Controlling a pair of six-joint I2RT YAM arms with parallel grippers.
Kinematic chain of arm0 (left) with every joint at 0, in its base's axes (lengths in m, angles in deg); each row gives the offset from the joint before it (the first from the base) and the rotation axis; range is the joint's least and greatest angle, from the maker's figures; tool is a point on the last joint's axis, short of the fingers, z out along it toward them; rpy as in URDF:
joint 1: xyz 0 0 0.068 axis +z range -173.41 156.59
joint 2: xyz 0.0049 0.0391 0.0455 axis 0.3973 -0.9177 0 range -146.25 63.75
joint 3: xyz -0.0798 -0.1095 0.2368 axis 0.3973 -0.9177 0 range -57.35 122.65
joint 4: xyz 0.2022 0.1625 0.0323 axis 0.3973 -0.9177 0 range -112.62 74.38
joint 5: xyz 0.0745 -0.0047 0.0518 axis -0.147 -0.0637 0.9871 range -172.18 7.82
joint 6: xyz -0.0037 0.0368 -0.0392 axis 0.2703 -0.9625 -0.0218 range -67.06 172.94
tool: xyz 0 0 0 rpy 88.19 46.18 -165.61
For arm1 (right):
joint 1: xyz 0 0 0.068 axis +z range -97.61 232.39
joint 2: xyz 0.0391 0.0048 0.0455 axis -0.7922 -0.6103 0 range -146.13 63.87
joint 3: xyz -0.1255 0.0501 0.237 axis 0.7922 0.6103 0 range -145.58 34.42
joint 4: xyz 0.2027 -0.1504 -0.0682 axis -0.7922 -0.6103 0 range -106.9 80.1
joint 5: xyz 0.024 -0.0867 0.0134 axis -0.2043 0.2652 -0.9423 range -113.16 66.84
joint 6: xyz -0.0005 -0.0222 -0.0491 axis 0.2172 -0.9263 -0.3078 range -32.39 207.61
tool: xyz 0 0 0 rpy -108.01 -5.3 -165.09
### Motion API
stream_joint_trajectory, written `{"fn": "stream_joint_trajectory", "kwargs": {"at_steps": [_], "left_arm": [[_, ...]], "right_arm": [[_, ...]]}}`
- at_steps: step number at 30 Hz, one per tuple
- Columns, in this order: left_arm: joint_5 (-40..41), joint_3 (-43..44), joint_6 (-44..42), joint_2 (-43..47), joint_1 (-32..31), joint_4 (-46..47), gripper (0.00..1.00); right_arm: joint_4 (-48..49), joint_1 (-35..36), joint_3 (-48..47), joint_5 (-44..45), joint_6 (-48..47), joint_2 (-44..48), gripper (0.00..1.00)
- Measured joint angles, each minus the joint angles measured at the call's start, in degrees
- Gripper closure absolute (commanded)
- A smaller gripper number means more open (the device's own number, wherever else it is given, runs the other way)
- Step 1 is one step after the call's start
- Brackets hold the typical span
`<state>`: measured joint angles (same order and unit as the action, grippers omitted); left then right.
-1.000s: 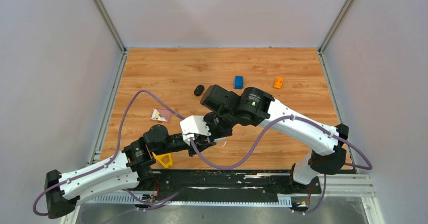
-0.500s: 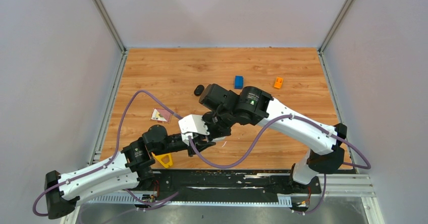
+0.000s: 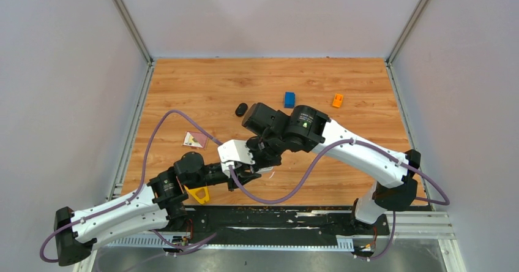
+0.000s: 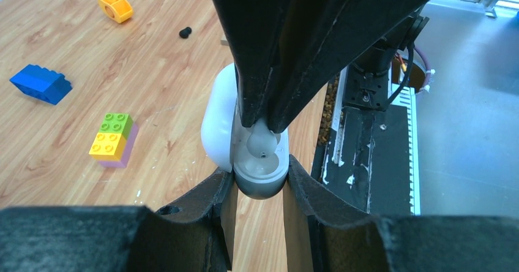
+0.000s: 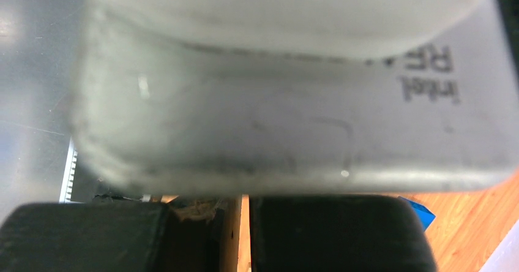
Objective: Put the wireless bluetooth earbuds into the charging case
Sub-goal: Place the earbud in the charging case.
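Note:
My left gripper (image 4: 260, 175) is shut on the sides of the white charging case (image 4: 260, 173), whose lid (image 4: 215, 131) stands open to the left. My right gripper (image 4: 263, 124) comes down from above with its tips closed on a white earbud (image 4: 261, 142), which sits in the case's well. In the top view the two grippers meet at the table's middle front, left (image 3: 252, 173) and right (image 3: 264, 159), and the case is mostly hidden there. A tiny black earbud (image 4: 185, 32) lies on the wood further off. The right wrist view is blocked by the left wrist's camera housing (image 5: 275, 119).
A blue brick (image 3: 289, 99), an orange brick (image 3: 337, 100) and a black oval object (image 3: 241, 109) lie at the back. A green, yellow and purple brick (image 4: 113, 138) lies near the case. A yellow triangular piece (image 3: 197, 193) and a small card (image 3: 194, 139) lie at the left.
My right arm has stayed still over the case. The left gripper holds the case still.

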<state>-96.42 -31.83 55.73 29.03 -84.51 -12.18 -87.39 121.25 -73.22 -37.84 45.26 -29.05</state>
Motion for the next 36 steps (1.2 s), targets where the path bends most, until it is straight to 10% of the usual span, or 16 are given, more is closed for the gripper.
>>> {"fn": "stream_joint_trajectory", "kwargs": {"at_steps": [17,24,36], "left_arm": [[0.81,-0.7,0.04,1.51,0.0,0.15,1.0],[0.9,-0.9,0.04,1.51,0.02,0.09,1.0],[1.11,-0.94,0.0,1.51,0.02,0.44,1.0]], "right_arm": [[-0.2,-0.02,-1.88,-1.33,2.86,-1.51,1.0],[-0.04,-0.02,-1.25,-1.14,2.78,-1.4,0.77],[-0.17,0.0,-1.7,-0.31,2.64,-1.38,0.76]]}}
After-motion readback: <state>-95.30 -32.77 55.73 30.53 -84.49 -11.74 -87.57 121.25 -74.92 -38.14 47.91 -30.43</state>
